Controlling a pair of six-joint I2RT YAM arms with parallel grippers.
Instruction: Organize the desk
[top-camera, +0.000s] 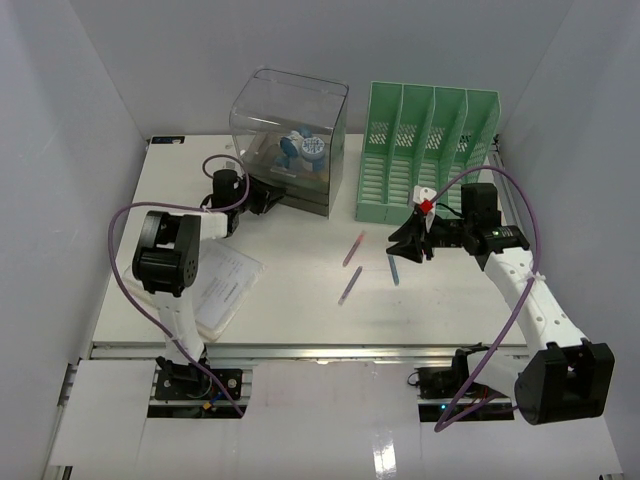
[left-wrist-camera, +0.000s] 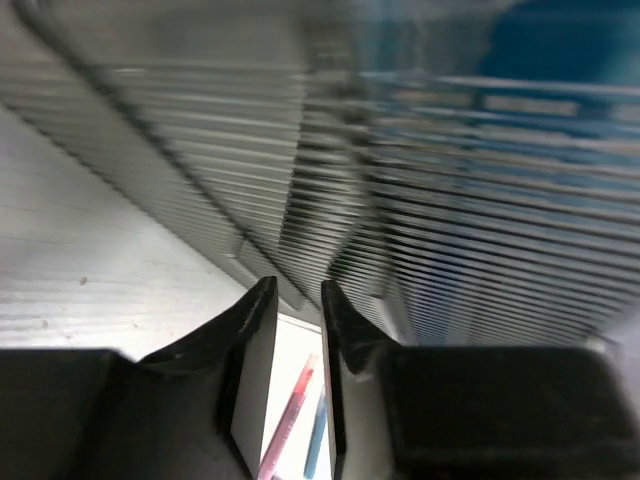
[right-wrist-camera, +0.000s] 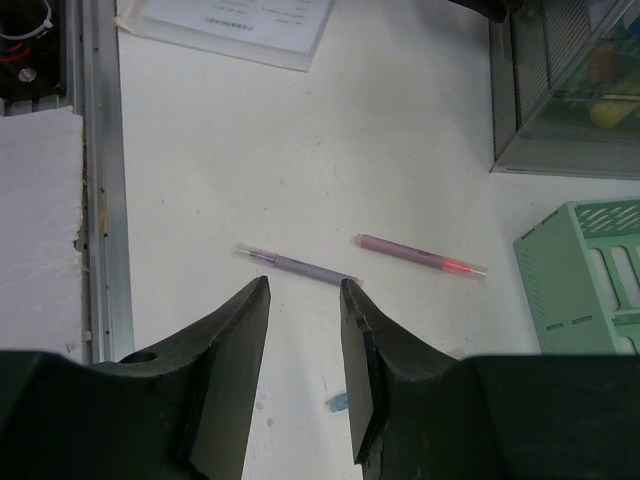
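We note right claw (top-camera: 405, 245) spread and empty near the blue pen (top-camera: 393, 268); closing off-centre could flick it rolling across the table (top-camera: 300, 260).

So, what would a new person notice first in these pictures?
The green file rack and the clear drawer box stand out at the far side of the desk. Loose pens lie in the middle, and the right gripper hangs open over them. The left gripper is close to the front of the box.
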